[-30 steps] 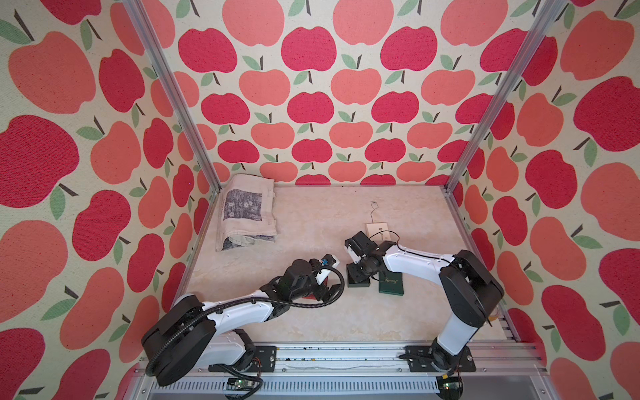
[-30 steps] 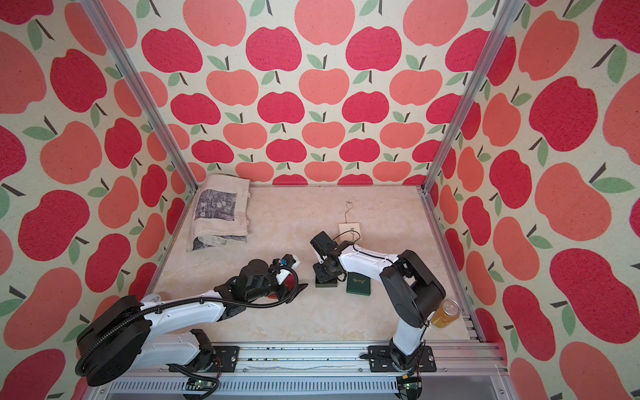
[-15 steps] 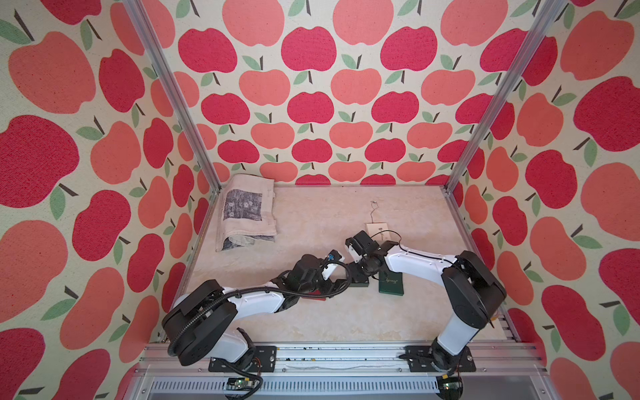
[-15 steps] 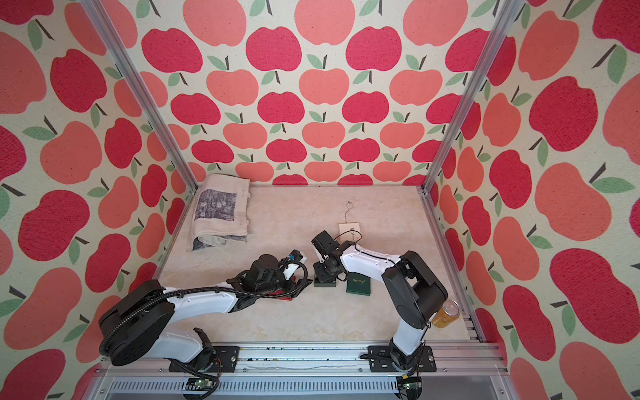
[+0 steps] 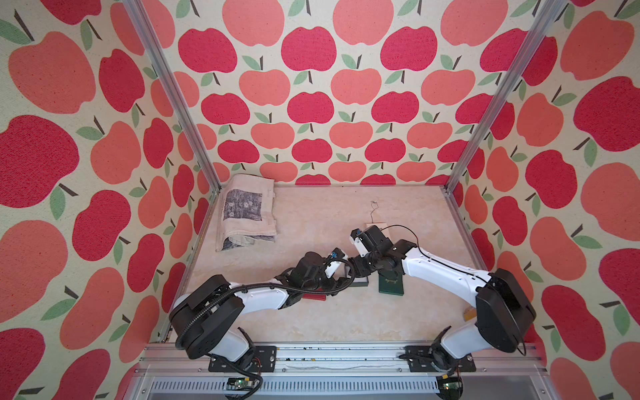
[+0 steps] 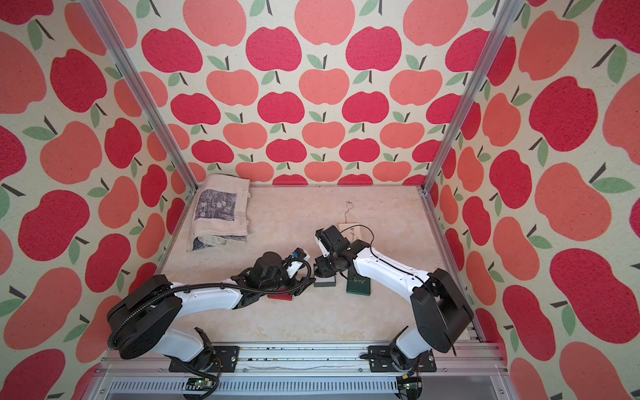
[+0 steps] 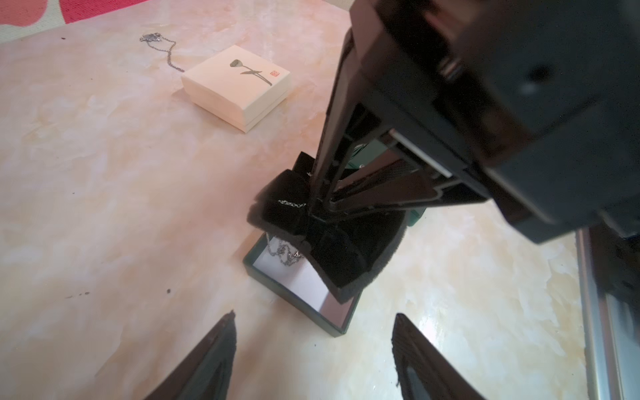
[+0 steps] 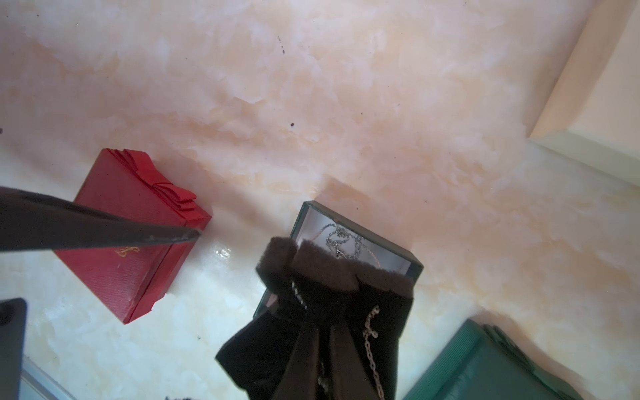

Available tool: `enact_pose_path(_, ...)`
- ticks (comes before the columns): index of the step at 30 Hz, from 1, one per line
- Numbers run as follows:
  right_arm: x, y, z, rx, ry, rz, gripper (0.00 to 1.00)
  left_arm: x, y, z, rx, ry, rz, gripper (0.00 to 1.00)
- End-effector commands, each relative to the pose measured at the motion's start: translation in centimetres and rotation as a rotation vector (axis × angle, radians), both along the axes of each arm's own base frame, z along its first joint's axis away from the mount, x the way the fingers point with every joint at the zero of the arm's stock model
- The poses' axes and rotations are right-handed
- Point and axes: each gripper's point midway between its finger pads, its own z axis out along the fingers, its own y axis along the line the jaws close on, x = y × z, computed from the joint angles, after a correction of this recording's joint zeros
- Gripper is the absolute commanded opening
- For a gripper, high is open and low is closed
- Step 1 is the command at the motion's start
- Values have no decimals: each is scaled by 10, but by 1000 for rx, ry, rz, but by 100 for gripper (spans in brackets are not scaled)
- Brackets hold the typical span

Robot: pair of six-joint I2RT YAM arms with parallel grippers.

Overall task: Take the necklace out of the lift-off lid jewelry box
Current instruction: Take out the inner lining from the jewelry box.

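On my right gripper (image 7: 320, 207) the fingers (image 7: 381, 194) are pinched together on an edge of the black pad (image 7: 332, 242). The pad hangs tilted from them, its low corner over the open green box (image 7: 289, 299). I cannot tell whether that corner touches the box. The necklace (image 7: 284, 251) is split between the two: a short run of chain lies across the pad's face, and the rest trails off its edge and sits coiled on the box's white floor (the right wrist view shows the same, with more chain running along the pad close to the fingers). My left gripper (image 7: 313, 317) has its fingers (image 7: 214, 353) spread wide with nothing between them. They point at the box's near wall, close to it but apart from it. One of those fingers crosses in front of the red box (image 8: 131, 242), which lies closed just beside the green one. On the box's other side the green lid (image 5: 391, 285) lies flat on the table (image 5: 311, 225), partly under my right arm. Farther back a cream box (image 7: 239, 86) sits closed, and a second chain (image 7: 166, 52) lies loose on the table with one end reaching that box's edge. A folded cloth (image 5: 246, 214) lies in the far left corner, well apart from all of this.
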Motion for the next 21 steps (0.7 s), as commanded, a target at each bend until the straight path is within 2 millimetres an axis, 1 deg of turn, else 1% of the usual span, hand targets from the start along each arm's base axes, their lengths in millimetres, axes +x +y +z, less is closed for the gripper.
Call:
enact_pose_path(1,-8,-7,8,12,17,-11,10,-11,-16,18,-60,-34,-111,72)
enact_pose_path(4,-10,-4,17,48,16,-10,10,-16,-22,23,-79,-52,-155,70)
enact_pose_path(6,-12,-2,21,74,20,-12,10,-16,-25,26,-88,-60,-166,67)
enact_pose_path(8,-13,0,25,100,22,-14,10,-15,-27,28,-91,-64,-169,67)
enact_pose_path(14,-20,5,26,137,34,-14,10,-10,-33,30,-100,-70,-164,63)
enact_pose_path(21,-26,14,28,186,46,-4,10,-6,-37,29,-98,-59,-158,47)
